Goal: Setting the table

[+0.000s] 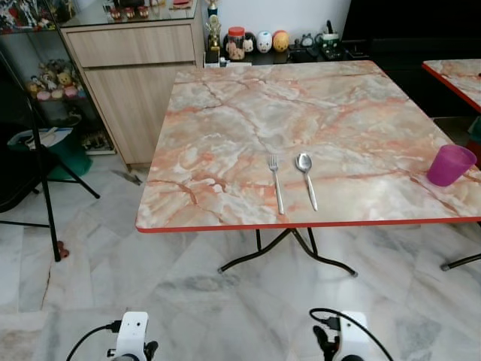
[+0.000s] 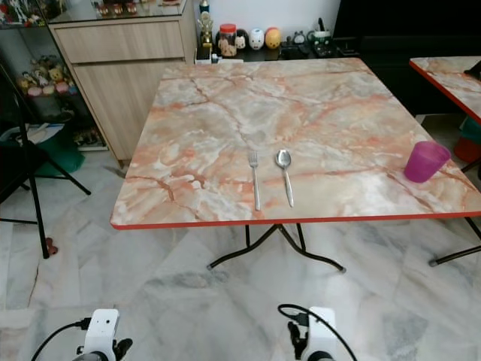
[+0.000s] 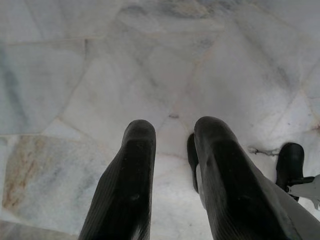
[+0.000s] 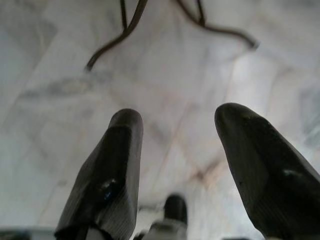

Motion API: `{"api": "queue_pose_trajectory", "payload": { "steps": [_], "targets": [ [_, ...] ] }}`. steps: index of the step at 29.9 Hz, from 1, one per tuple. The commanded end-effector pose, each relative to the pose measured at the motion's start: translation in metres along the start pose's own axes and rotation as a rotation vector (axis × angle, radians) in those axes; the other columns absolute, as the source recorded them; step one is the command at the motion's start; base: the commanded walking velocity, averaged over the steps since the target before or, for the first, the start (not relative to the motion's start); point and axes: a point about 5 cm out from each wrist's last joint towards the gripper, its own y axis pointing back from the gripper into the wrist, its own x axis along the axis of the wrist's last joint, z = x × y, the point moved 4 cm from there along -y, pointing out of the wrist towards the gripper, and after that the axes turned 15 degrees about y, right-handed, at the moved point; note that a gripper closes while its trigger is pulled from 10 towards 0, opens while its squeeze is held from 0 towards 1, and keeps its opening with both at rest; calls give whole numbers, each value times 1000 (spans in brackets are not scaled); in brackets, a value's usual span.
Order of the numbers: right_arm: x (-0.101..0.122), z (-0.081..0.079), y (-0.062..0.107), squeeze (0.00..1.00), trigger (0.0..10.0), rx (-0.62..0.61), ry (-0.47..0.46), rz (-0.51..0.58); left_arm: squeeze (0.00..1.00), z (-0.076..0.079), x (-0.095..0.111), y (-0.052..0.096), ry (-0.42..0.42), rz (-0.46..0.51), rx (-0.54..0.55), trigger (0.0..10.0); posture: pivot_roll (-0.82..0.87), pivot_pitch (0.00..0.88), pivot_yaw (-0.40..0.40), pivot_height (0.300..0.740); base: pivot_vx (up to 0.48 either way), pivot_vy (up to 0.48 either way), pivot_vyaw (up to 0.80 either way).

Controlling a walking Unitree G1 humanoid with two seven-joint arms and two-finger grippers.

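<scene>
Both arms hang low over the floor, left claw (image 3: 172, 150) and right claw (image 4: 177, 145) spread and holding nothing, while ahead of them fork (image 1: 276, 184) and spoon (image 1: 307, 179) lie side by side on the tabletop (image 1: 225, 143), a purple cup (image 1: 449, 165) beyond the right claw.

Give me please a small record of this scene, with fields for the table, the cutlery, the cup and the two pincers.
table: square marble-patterned table with a red edge, on dark metal legs, standing on a pale marble floor
cutlery: silver metal fork and silver metal spoon, side by side near the front edge, fork on the robot's left, handles toward the robot
cup: purple plastic cup, upright, near the table's right edge
left pincer: left pincer low over the floor, open, holding nothing
right pincer: right pincer low over the floor, open, holding nothing
</scene>
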Motion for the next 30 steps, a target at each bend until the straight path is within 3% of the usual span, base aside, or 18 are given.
{"api": "queue_pose_trajectory", "payload": {
  "steps": [1, 3, 5, 6, 7, 8, 11, 15, 18, 19, 22, 26, 29, 30],
  "targets": [
    [15, 4, -1, 0, 10000, -19, 10, 87, 0, -2, -7, 1, -4, -20, 7, 10000, -25, 0, 15, 740, 0, 0, 0],
    [29, 6, 5, 0, 10000, -31, 48, 213, 0, -2, -8, 1, -5, -22, 7, 10000, -20, 0, 10, 740, 0, 0, 0],
    [32, 6, 8, 0, 10000, -33, 57, 246, 0, -2, -8, 1, -4, -22, 8, 10000, -20, 0, 8, 740, 0, 0, 0],
    [43, 10, 17, 0, 10000, -63, 64, 337, 0, -2, -8, 1, -3, -23, 9, 10000, -23, 0, 8, 740, 0, 0, 0],
    [43, 10, 17, 0, 10000, -63, 64, 337, 0, -2, -8, 1, -3, -23, 9, 10000, -23, 0, 8, 740, 0, 0, 0],
    [51, 12, 29, 0, 10000, -98, 69, 403, 0, -3, -9, 1, -5, -24, 11, 10000, -33, 0, 10, 740, 0, 0, 0],
    [58, 8, 42, 0, 10000, -110, 93, 451, 0, -3, -8, 1, -8, -23, 12, 10000, -41, 0, 13, 740, 0, 0, 0],
    [72, -9, 65, 0, 10000, -79, 157, 534, 0, -3, -5, 1, -5, -15, 13, 10000, -36, 0, 11, 740, 0, 0, 0],
    [80, -8, 70, 0, 10000, -93, 166, 554, 0, -3, -4, 1, 3, -10, 19, 10000, -40, 0, 13, 740, 0, 0, 0],
    [96, -1, 75, 0, 10000, -125, 176, 576, 0, -3, -2, 0, 8, -5, 22, 10000, -49, 0, 19, 740, 0, 0, 0],
    [139, 9, 75, 0, 10000, -164, 167, 670, 0, -2, 0, 0, 12, 1, 28, 10000, -49, 0, 20, 740, 0, 0, 0],
    [176, 14, 72, 0, 10000, -178, 173, 736, 0, -1, 0, 0, 20, 5, 29, 10000, -47, 0, 20, 740, 0, 0, 0],
    [200, 7, 52, 0, 10000, -139, 228, 721, 0, -1, 1, -1, 20, 7, 32, 10000, -62, 0, 32, 740, 0, 0, 0],
    [200, 7, 52, 0, 10000, -139, 228, 721, 0, -1, 1, -1, 20, 7, 32, 10000, -62, 0, 32, 740, 0, 0, 0]
  ]
}}
